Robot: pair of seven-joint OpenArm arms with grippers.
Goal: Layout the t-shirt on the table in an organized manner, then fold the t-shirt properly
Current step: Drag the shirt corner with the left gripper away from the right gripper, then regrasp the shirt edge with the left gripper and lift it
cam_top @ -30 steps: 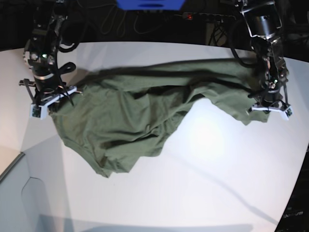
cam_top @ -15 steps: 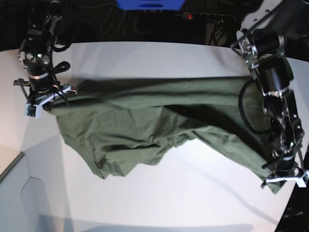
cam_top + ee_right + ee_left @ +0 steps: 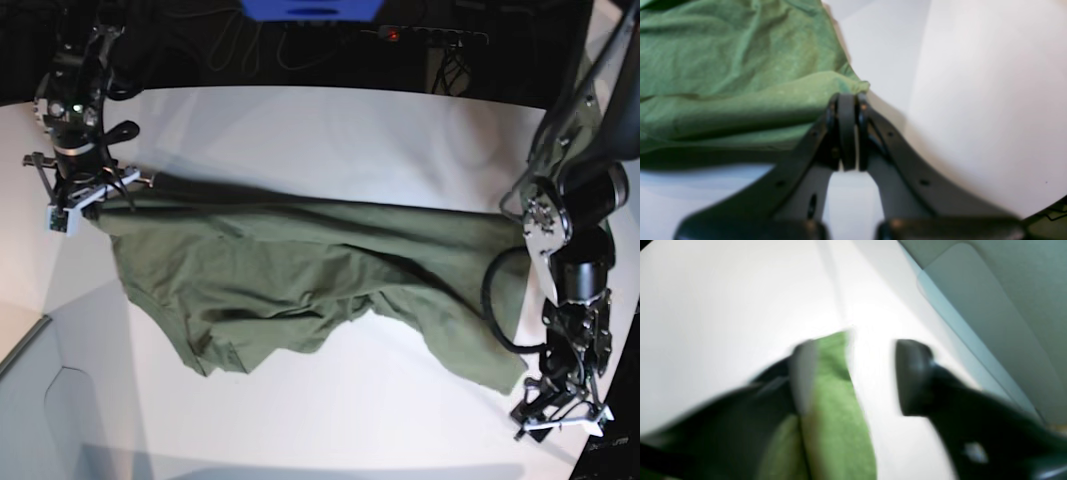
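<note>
Left wrist view, blurred: the left gripper (image 3: 853,373) has its jaws parted, a strip of the olive-green cotton t-shirt (image 3: 836,420) against one finger. Right wrist view: the right gripper (image 3: 846,131) is clenched on the shirt's edge. Base view: the shirt lies rumpled, stretched across the smooth white table (image 3: 330,130), between the grippers.

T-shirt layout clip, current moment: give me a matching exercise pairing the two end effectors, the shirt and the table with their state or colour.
Column one:
1. left end effector
2. right end effector
3. t-shirt
4. table

Column two:
A. olive green, spread wide but rumpled
B. white and smooth
C. jaws apart, with cloth lying against one finger only
D. clamped on a corner of the cloth

Pairs: 1-C, 2-D, 3-A, 4-B
</note>
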